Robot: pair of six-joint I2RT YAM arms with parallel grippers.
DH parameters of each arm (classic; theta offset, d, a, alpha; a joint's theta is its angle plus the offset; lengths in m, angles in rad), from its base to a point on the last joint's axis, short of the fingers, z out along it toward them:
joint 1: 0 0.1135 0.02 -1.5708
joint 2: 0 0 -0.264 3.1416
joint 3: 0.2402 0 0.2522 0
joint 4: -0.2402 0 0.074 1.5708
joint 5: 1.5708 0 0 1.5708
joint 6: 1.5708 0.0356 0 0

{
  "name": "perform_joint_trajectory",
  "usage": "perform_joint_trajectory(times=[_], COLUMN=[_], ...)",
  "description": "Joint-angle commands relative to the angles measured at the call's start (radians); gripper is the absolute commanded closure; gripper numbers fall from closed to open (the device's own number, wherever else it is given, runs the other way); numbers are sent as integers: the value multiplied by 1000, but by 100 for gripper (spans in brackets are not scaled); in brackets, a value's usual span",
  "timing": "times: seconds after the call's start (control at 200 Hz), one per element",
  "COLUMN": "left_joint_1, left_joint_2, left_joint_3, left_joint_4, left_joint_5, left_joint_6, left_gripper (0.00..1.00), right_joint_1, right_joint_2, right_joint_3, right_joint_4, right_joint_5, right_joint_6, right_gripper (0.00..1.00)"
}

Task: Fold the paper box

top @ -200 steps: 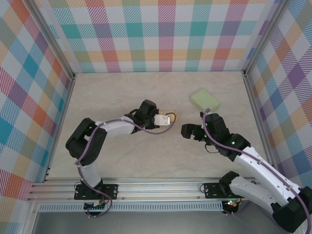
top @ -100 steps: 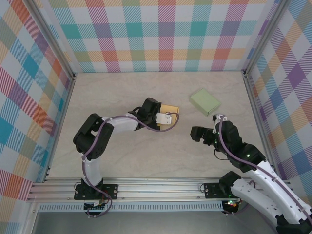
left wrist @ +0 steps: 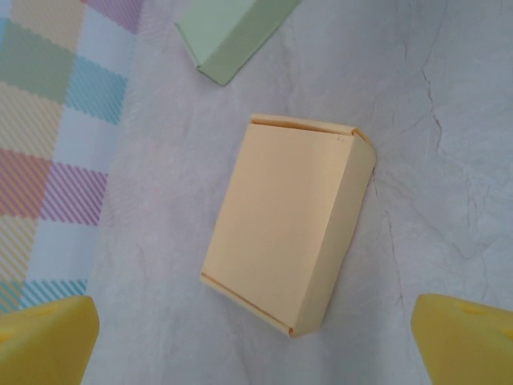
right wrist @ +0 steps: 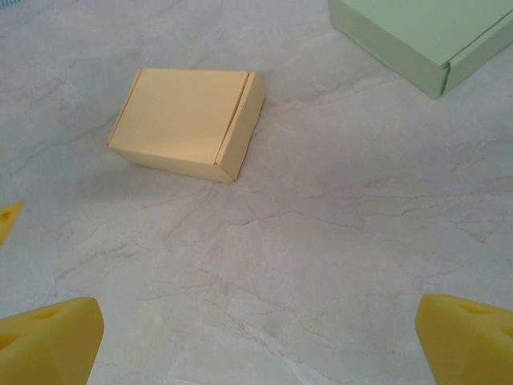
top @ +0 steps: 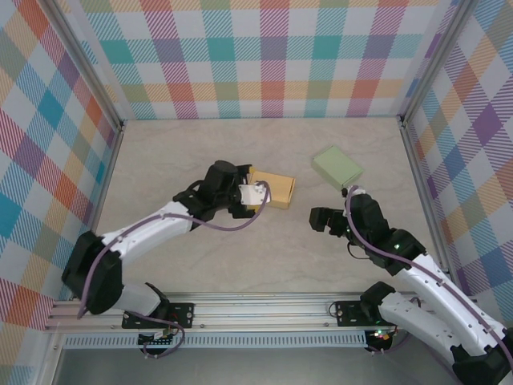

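— Where are we seeing the tan paper box point(left wrist: 288, 233)?
— It is lying folded shut and flat on the table point(top: 200, 257), just ahead of our left gripper point(top: 255, 195). The green box point(top: 337, 167) is resting well apart, toward the back right.
— Are we gripping anything?
— No. We are holding the left gripper's jaws spread wide, touching nothing. Our right gripper point(top: 321, 218) is hovering nearby, equally wide and empty.
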Motion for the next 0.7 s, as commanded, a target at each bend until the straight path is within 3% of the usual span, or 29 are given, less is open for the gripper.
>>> perform_joint_trajectory(times=[0.0, 0.19, 0.285, 0.695], left_joint_1=[1, 94, 144, 278], left_joint_2=[-94, -247, -338, -542], left_joint_3=[-76, -208, -300, -575], left_joint_4=[43, 126, 175, 316], left_joint_5=[-77, -314, -331, -495], left_joint_6=[-199, -492, -598, -801], left_gripper=[0, 0, 0, 0], right_joint_1=[4, 3, 3, 4], right_joint_2=[-4, 1, -2, 8], right_joint_3=[-28, -90, -123, -219], right_joint_4=[75, 182, 239, 392], right_joint_5=[114, 132, 146, 218], right_joint_6=[-24, -173, -232, -389], right_gripper=[0, 0, 0, 0])
